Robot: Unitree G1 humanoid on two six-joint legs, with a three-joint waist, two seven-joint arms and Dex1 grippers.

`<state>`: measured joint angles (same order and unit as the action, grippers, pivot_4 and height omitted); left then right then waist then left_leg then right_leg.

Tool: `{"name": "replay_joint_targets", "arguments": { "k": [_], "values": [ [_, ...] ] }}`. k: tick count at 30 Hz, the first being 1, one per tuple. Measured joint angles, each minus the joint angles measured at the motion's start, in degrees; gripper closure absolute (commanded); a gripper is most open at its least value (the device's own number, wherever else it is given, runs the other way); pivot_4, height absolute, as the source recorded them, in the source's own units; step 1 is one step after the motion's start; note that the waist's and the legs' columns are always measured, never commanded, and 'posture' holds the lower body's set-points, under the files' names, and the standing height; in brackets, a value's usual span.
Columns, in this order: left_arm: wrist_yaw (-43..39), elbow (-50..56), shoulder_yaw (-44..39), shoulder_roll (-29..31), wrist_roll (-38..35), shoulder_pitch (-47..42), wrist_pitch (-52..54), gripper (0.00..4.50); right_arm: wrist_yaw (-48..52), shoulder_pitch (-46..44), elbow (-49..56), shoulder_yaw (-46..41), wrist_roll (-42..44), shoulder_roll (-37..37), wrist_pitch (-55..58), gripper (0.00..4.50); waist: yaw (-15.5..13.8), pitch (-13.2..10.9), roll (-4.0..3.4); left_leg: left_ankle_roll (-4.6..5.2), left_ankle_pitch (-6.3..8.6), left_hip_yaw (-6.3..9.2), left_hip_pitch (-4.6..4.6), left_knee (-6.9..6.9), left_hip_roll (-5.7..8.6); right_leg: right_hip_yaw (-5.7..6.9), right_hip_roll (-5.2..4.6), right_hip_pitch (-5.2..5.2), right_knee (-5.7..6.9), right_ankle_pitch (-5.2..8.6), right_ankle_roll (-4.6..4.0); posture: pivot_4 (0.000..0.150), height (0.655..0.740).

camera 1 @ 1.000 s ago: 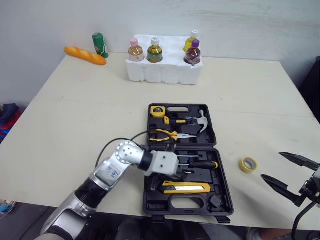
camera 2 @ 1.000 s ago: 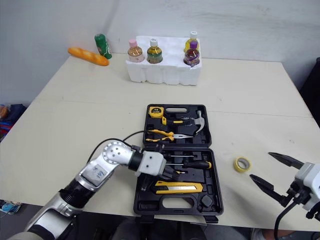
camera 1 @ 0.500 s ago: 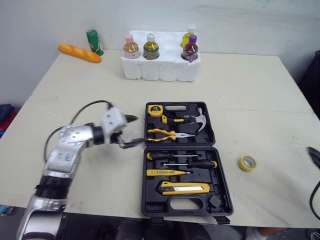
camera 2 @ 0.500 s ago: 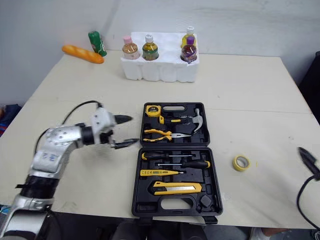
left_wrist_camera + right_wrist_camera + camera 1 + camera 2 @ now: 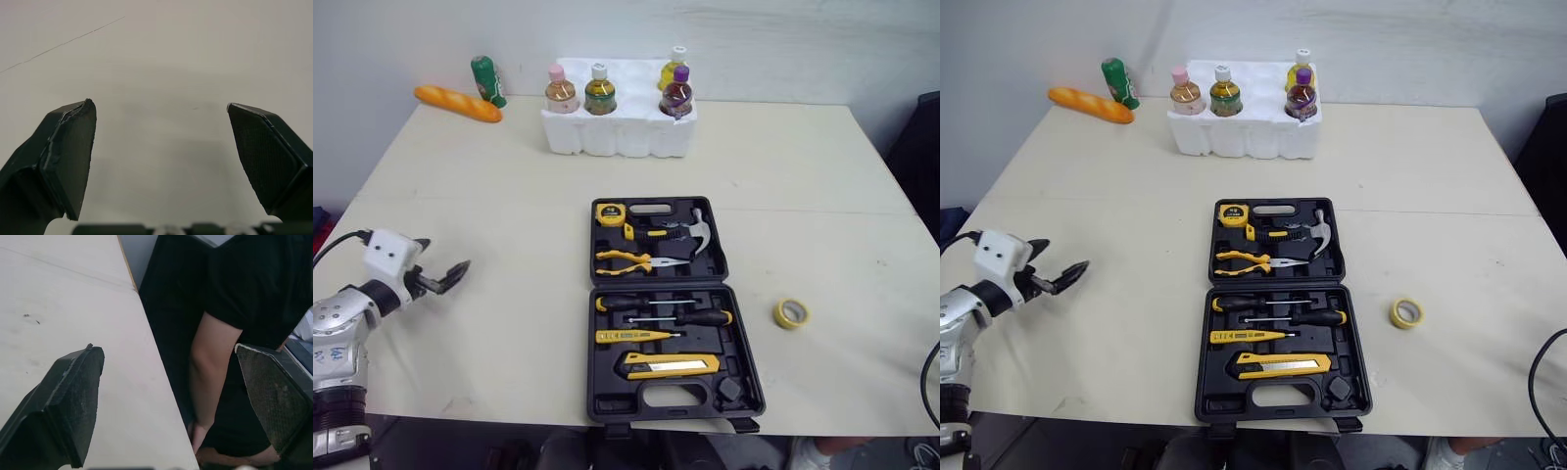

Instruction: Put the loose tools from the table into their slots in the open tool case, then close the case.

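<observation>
Tool case (image 5: pixel 594 364) open, left gripper (image 5: pixel 160 105) spread, empty

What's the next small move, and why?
Probably swing the right gripper, open near the table edge, toward the yellow tape roll. It lies loose right of the open tool case, on that arm's side; the left gripper is across the case.

Open tool case (image 5: pixel 740 354) — tape roll (image 5: pixel 790 313) nearby

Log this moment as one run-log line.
left claw: open, empty | right claw: open, empty | tool case: open | tape roll: on table
</observation>
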<state>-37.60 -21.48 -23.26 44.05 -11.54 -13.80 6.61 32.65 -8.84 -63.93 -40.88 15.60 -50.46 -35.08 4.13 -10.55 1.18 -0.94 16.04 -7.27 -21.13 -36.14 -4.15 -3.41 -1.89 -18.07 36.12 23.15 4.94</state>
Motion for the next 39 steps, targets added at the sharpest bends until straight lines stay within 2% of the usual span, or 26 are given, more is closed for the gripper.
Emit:
{"name": "replay_joint_targets", "arguments": {
  "k": [6,10,14,17,19,21,26,30,34,36,39],
  "values": [
    [0.6,-0.4,-0.3,1.6,0.0,-0.4,0.9,0.02,-3.5,-1.4,-2.5,1.8,-0.8,0.0,-1.2,0.00,0.7,0.0,0.01,-0.02,-0.01,-0.14,-0.11,0.04,-0.03,-0.07,0.04,-0.20,0.00,0.01,0.01,0.150,0.7400],
    [-0.3,-3.7,1.1,1.8,0.0,-3.8,-0.1,0.02,-3.6,-1.6,-2.8,2.2,-0.5,0.1,-1.2,0.00,0.8,0.0,0.02,-0.04,-0.03,-0.31,-0.11,-0.01,-0.03,-0.20,0.06,-0.34,0.21,0.01,0.02,0.150,0.7400],
    [-2.1,-3.6,4.0,0.7,0.1,-6.1,-1.6,0.02,-1.1,-1.9,1.3,3.0,0.8,1.0,0.2,0.00,0.8,0.0,0.02,-0.03,-0.07,-0.40,-0.06,-0.06,-0.04,-0.29,0.07,-0.39,0.42,0.01,0.03,0.150,0.7400],
    [-3.4,-1.3,5.4,-1.3,-1.1,-7.6,-1.3,0.02,1.2,-1.1,9.5,3.4,3.7,3.2,4.2,0.00,0.8,-0.1,0.11,-0.11,-0.12,-0.42,-0.06,-0.07,-0.10,-0.35,0.14,-0.47,0.56,0.00,0.03,0.150,0.7400],
    [-5.3,1.5,6.6,-2.4,-2.6,-8.8,-0.2,0.02,2.1,-0.5,17.6,4.5,6.0,4.8,9.5,0.00,0.8,-0.1,0.12,-0.15,-0.15,-0.41,-0.08,-0.10,-0.13,-0.38,0.18,-0.52,0.69,0.00,0.03,0.150,0.7400],
    [-8.8,6.6,8.1,-2.6,-5.7,-9.1,3.3,0.02,-1.0,1.1,27.6,5.1,7.5,5.6,20.0,0.00,0.6,-0.1,0.11,-0.19,-0.17,-0.40,-0.11,-0.09,-0.14,-0.39,0.16,-0.58,0.78,0.00,0.03,0.150,0.7400],
    [-13.5,18.1,8.9,-2.6,-13.8,-8.2,13.9,0.02,-3.2,7.9,50.8,6.6,11.6,4.1,41.5,0.00,0.3,-0.1,0.10,-0.30,-0.23,-0.30,-0.22,-0.06,-0.25,-0.33,0.29,-0.68,0.79,0.05,-0.06,0.150,0.7400],
    [-14.7,26.5,10.0,-2.8,-20.1,-8.5,22.2,0.02,-0.4,11.5,65.7,6.3,18.4,-5.6,62.0,0.00,0.3,-0.2,-0.07,-0.28,-0.24,-0.33,-0.22,-0.08,-0.22,-0.43,0.30,-0.69,0.82,0.05,-0.06,0.150,0.7400],
    [-13.8,37.5,10.5,-4.2,-32.1,-12.3,32.7,0.02,12.4,16.7,81.0,4.5,28.8,-19.7,80.3,0.00,-0.1,-0.3,0.14,-0.36,-0.29,0.03,-0.34,-0.08,-0.30,-0.27,0.47,-0.61,0.71,0.05,-0.06,0.150,0.7400],
    [-13.1,41.1,10.9,-4.0,-34.5,-12.7,35.2,0.02,16.2,18.9,84.9,4.0,31.6,-23.6,87.1,0.00,-0.4,-0.3,0.16,-0.37,-0.28,0.09,-0.34,-0.07,-0.30,-0.23,0.48,-0.54,0.56,0.05,-0.07,0.150,0.7400],
    [-12.3,42.3,12.2,-3.9,-35.1,-12.5,37.0,0.02,20.0,21.3,88.0,4.9,32.1,-25.1,91.9,0.00,-1.1,-0.3,0.26,-0.32,-0.26,0.10,-0.53,-0.13,-0.21,-0.21,0.42,-0.60,0.33,0.05,-0.06,0.150,0.7400]
  ]
}}
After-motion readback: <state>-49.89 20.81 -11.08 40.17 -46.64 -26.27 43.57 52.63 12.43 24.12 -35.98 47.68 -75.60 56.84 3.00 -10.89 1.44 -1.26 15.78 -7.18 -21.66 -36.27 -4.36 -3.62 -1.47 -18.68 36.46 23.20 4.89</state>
